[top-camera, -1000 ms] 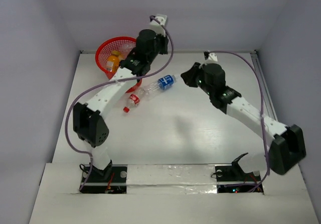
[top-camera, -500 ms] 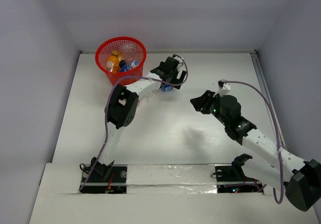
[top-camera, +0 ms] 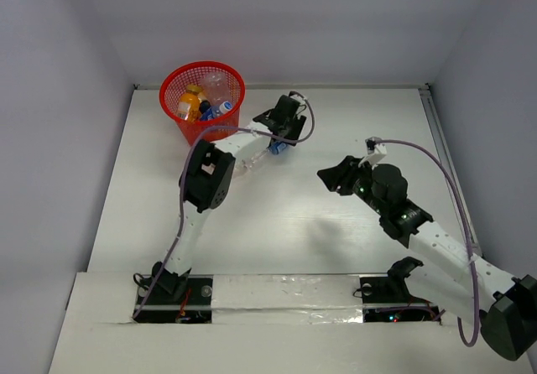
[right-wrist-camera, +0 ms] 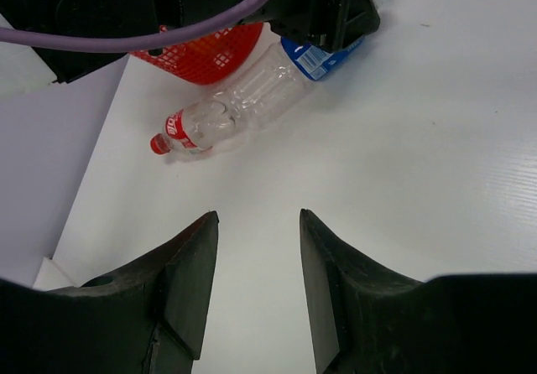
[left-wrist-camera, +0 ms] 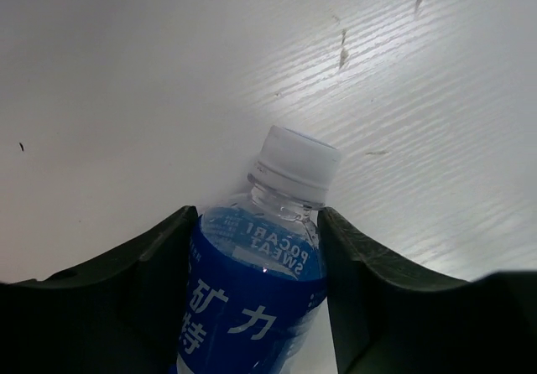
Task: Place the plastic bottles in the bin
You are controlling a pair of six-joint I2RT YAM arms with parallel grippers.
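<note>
Pick-up step: my left pincer clamps the blue-labelled bottle beside the bin — next, lift it over the rim. Right pincer gapes, empty.

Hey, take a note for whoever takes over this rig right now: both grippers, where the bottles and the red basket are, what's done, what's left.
Left gripper: closed around the blue-labelled clear plastic bottle, which lies on the white table.
Right gripper: open, empty, over mid-table.
The round red mesh plastic bin sits at the far left.
Done: several bottles are in it, including an orange-filled bottle.
Left: bin the gripped bottle, then the red-capped clear plastic bottle lying by the bin.
</note>
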